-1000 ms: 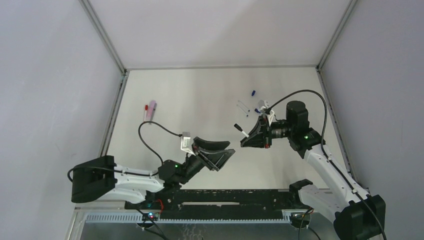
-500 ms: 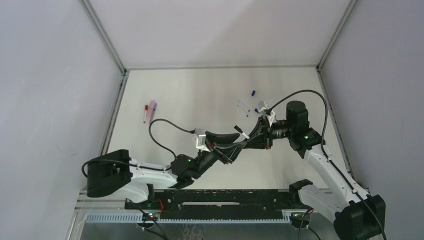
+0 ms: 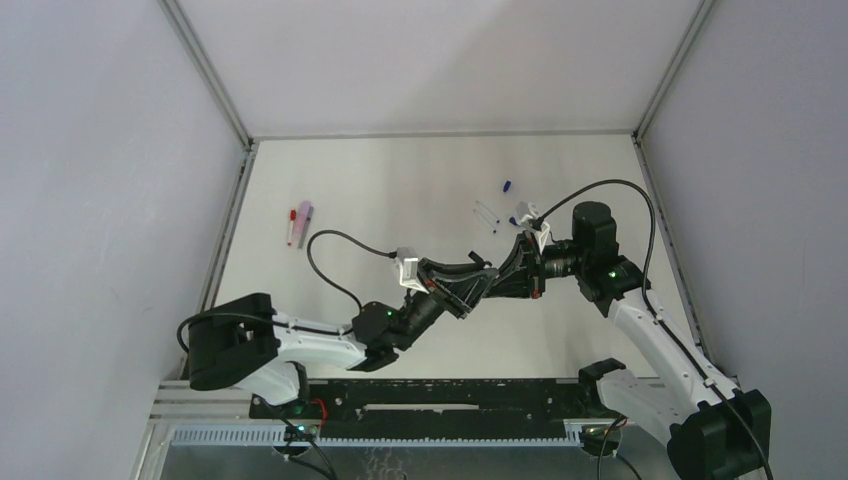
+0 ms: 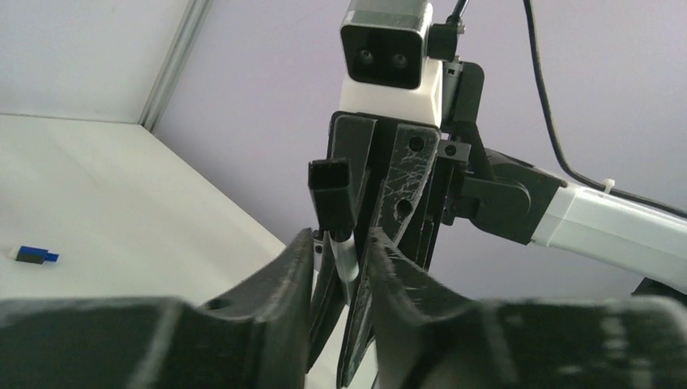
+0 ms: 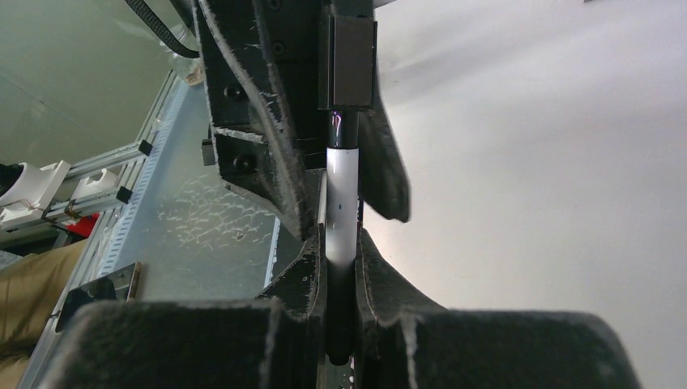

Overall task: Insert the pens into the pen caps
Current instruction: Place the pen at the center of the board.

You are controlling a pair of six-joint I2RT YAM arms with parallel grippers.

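Between the clamped jaws of my right gripper sat the white plastic stick pen, its black square-sided end piece just beyond the narrow, not-yet-touching jaws of my left gripper, so I judged a mid-air handover in hand, next needing a centred squeeze.

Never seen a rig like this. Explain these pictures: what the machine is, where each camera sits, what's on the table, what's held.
Two robot arms with two-finger grippers stand at the near edge of a table. One picture looks down from above; the others come from cameras on each wrist. The right gripper clamps a white pen with a dark cap; the left gripper straddles it, grip unclear. On the surface lie a pink marker, thin pens and a blue cap.
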